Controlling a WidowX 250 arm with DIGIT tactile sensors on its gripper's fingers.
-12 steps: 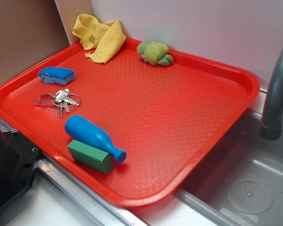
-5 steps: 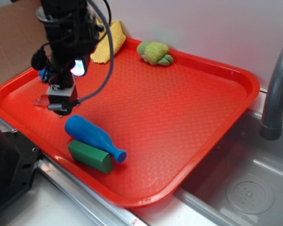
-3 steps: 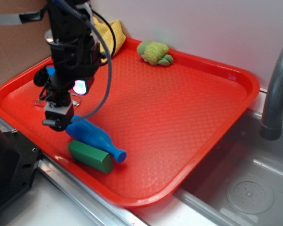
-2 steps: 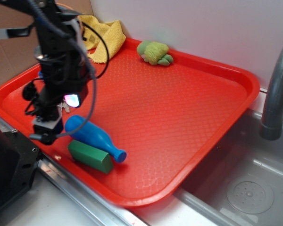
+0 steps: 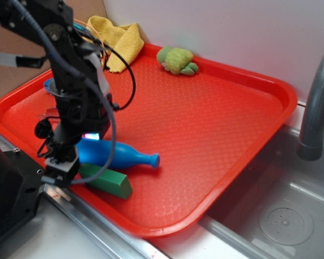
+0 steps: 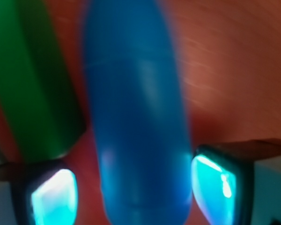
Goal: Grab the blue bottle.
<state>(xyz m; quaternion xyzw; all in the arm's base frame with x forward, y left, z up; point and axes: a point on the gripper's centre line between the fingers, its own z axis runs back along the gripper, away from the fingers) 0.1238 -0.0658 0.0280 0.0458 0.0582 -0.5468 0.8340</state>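
Observation:
The blue bottle (image 5: 116,154) lies on its side on the red tray (image 5: 205,124), neck pointing right, fat end under my gripper (image 5: 60,168). In the wrist view the bottle (image 6: 136,117) fills the space between my two lit fingers (image 6: 54,197). The jaws stand open on either side of its fat body. A strip of tray shows between the left finger and the bottle; the right finger sits close against it. The green block (image 5: 105,181) lies just in front of the bottle and shows at the left of the wrist view (image 6: 33,84).
A yellow cloth (image 5: 116,38) and a green plush toy (image 5: 177,59) lie at the tray's back edge. A blue sponge (image 5: 48,83) is mostly hidden behind the arm. A sink (image 5: 281,216) and a grey faucet (image 5: 318,97) are at the right.
The arm came into view and moved down to the bottle's fat end. The bottle has swung so its neck points right, away from the green block.

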